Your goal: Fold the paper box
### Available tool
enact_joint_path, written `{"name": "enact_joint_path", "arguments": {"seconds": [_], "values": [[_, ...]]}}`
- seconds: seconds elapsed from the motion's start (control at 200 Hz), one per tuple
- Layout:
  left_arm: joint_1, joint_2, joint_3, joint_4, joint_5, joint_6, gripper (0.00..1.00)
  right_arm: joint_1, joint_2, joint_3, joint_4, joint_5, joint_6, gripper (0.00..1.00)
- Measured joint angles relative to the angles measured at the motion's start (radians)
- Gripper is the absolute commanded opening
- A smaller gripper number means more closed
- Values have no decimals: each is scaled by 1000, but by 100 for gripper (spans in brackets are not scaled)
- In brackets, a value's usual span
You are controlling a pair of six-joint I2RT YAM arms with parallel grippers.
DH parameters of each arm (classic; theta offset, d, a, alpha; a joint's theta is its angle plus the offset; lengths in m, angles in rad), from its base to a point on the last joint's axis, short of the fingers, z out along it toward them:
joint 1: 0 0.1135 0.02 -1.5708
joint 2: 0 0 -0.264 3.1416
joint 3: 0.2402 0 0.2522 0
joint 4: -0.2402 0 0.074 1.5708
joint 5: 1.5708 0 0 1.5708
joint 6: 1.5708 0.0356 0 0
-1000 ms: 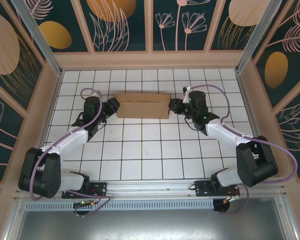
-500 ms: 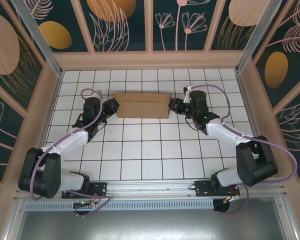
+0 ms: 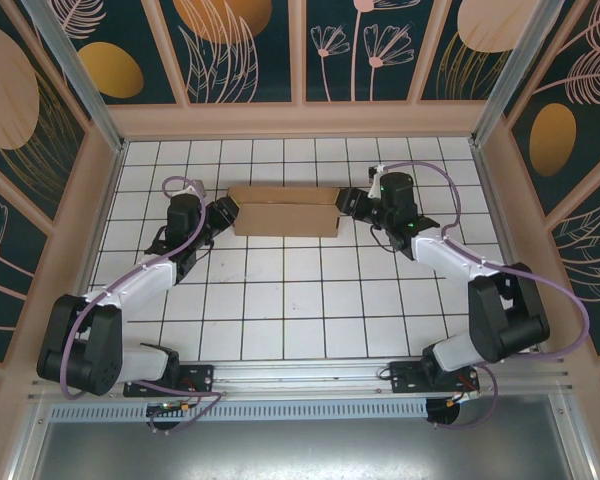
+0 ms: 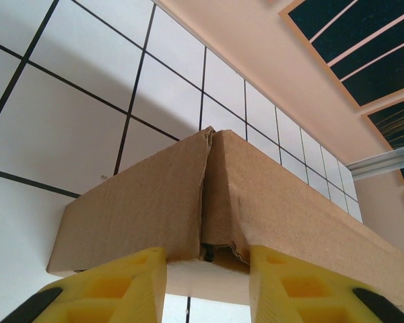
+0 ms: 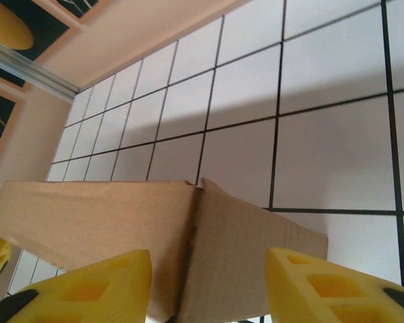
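Note:
The paper box is folded up into a closed brown oblong and lies on the tiled table toward the back. My left gripper is at its left end. In the left wrist view the box's corner wedges between the yellow fingers, which stand part open around it. My right gripper is at the box's right end. In the right wrist view it stands open, its fingers wide on either side of the box's corner without touching it.
The white tiled table is ringed by low peach walls at the back and both sides. The box lies two tiles from the back wall. Both arms reach forward from their bases at the near edge.
My right gripper has opened and shifted toward the back, up along the box's right end. My left gripper has closed a little on the left corner. The box has stayed put.

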State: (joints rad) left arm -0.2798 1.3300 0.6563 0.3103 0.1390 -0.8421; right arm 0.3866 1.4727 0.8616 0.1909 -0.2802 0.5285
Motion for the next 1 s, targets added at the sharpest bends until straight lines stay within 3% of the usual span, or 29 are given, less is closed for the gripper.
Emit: {"name": "enact_joint_path", "arguments": {"seconds": [0.485, 1.001], "values": [[5, 21, -14, 55, 2, -6, 31, 16, 64, 1, 127, 21, 12, 30], [15, 54, -32, 142, 14, -36, 32, 31, 66, -19, 176, 55, 13, 31]]}}
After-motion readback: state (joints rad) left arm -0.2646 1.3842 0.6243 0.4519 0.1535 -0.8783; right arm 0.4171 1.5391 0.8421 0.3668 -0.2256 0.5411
